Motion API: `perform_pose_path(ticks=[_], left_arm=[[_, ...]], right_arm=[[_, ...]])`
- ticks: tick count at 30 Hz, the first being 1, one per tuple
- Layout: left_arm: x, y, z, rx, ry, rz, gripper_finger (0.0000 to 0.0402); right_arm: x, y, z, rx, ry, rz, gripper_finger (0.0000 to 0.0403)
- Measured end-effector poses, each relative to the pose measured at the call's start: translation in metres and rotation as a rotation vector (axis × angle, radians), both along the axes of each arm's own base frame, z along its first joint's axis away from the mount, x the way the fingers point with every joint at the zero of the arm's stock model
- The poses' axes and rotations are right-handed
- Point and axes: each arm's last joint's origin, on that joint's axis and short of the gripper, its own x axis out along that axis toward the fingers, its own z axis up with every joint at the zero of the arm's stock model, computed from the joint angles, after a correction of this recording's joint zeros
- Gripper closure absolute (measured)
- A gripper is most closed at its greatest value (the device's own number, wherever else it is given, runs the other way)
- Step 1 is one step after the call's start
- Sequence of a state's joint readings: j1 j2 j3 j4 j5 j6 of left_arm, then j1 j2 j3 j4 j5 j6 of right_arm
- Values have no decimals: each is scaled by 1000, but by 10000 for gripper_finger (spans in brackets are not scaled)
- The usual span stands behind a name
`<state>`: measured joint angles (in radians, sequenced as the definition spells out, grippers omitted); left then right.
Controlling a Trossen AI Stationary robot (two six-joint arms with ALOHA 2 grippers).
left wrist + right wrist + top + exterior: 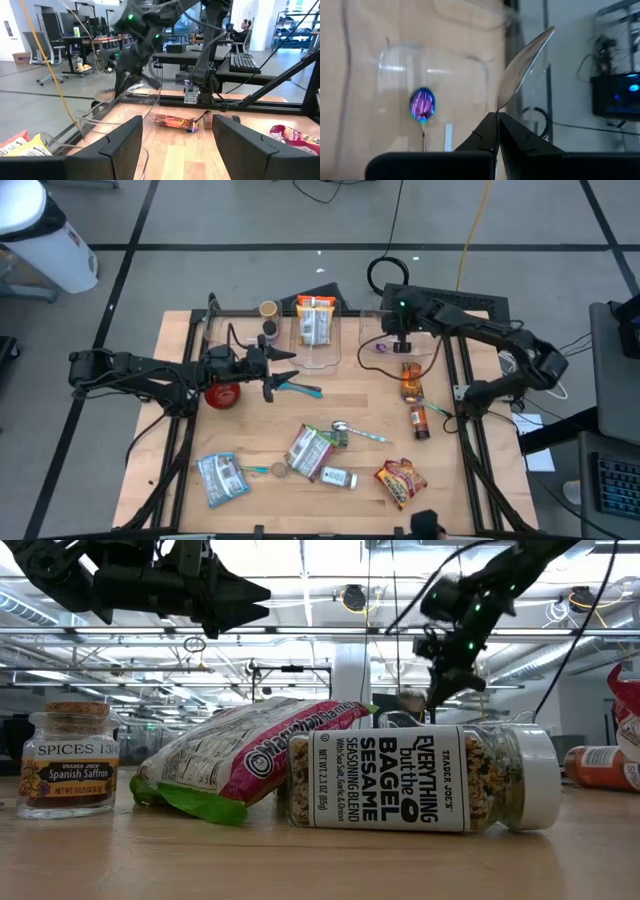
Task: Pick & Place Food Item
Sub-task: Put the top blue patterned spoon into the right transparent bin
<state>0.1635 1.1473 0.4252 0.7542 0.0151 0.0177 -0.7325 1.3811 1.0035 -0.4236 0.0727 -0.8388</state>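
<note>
The right claw (497,131) is pinched shut on a silver spoon (522,65), holding it by the handle with the bowl out ahead, above a clear bin (400,345) at the tabletop's (360,395) far right. In that bin lies a second spoon (422,105) with an iridescent purple bowl. The left claw (283,370) hovers over the tabletop's left-centre, its 2 fingers (120,142) partly apart and holding nothing. Just beside it sit a red lid (222,394) and teal-handled pliers (298,388). Another clear bin (320,330) holds a food packet (316,320). Near the front edge lie a bagel seasoning jar (425,778), a pink bag (240,755) and a saffron jar (68,758).
</note>
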Motion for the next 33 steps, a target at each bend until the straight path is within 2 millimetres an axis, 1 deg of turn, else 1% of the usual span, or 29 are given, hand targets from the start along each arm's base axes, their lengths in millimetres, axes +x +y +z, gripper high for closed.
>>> perform_pose_path(ticks=[6,12,16,21,29,33], left_arm=[[0,0,-2,6,18,0,153],[0,0,-3,9,30,0,153],[0,0,-3,9,30,0,153],[0,0,-3,22,33,0,153],[0,0,-3,24,34,0,153],[0,0,-3,24,35,0,153]], right_arm=[[7,-9,-24,73,56,19,403],[12,-12,-40,157,58,55,403],[14,-13,-45,173,66,59,403],[15,-14,-49,229,29,85,403],[16,-14,-57,266,53,70,403],[18,-15,-64,282,69,69,403]])
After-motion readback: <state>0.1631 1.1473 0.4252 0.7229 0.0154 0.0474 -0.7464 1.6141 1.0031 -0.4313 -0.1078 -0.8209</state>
